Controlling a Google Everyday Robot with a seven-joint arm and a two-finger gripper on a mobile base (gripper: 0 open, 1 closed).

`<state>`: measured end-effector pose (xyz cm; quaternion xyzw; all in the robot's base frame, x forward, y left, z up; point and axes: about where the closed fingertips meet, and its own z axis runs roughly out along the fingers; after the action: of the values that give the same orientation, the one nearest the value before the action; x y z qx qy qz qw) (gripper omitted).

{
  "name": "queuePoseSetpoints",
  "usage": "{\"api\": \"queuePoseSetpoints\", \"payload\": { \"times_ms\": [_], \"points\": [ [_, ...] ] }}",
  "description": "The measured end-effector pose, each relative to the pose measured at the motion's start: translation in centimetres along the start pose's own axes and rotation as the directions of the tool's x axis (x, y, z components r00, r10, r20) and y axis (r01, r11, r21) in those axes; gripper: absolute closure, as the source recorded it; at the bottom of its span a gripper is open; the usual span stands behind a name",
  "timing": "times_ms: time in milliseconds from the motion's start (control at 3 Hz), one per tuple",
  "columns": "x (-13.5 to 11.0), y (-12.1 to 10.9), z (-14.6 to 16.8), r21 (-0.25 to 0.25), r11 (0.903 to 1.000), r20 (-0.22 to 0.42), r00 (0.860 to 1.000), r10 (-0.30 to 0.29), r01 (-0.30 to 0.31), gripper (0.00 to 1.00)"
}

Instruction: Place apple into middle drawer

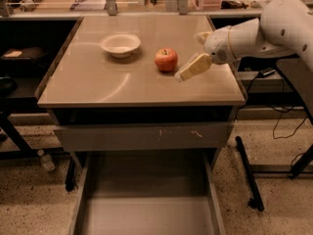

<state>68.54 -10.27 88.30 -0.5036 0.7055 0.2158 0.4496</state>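
The red apple (166, 59) stands on the tan tabletop (122, 84), right of centre. My gripper (189, 56) is just right of the apple, a little above the table, with its tan fingers (194, 66) spread apart and holding nothing. It does not touch the apple. The middle drawer (146, 212) is pulled out below the table at the frame's bottom, its flat grey floor bare.
A white shallow bowl (120, 44) sits left of the apple. A closed drawer with a pale-scratched front panel (146, 137) lies above the open one. Dark shelves flank the table on both sides. Black stand legs (249, 173) stand on the floor at right.
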Motion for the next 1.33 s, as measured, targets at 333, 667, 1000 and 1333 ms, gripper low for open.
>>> {"api": "queuePoseSetpoints", "payload": {
  "times_ms": [333, 667, 1000, 1333],
  "points": [
    [-0.1, -0.7, 2.4, 0.032, 0.9995, -0.053, 0.999, 0.000, 0.002, 0.00],
    [0.3, -1.4, 4.6, 0.057, 0.9977, -0.108, 0.994, -0.029, 0.035, 0.00],
    [0.6, -2.1, 6.0, 0.063, 0.9972, -0.129, 0.991, -0.031, 0.039, 0.00],
    [0.3, -2.2, 7.2, 0.041, 0.9988, -0.107, 0.994, -0.022, 0.026, 0.00]
  ]
}}
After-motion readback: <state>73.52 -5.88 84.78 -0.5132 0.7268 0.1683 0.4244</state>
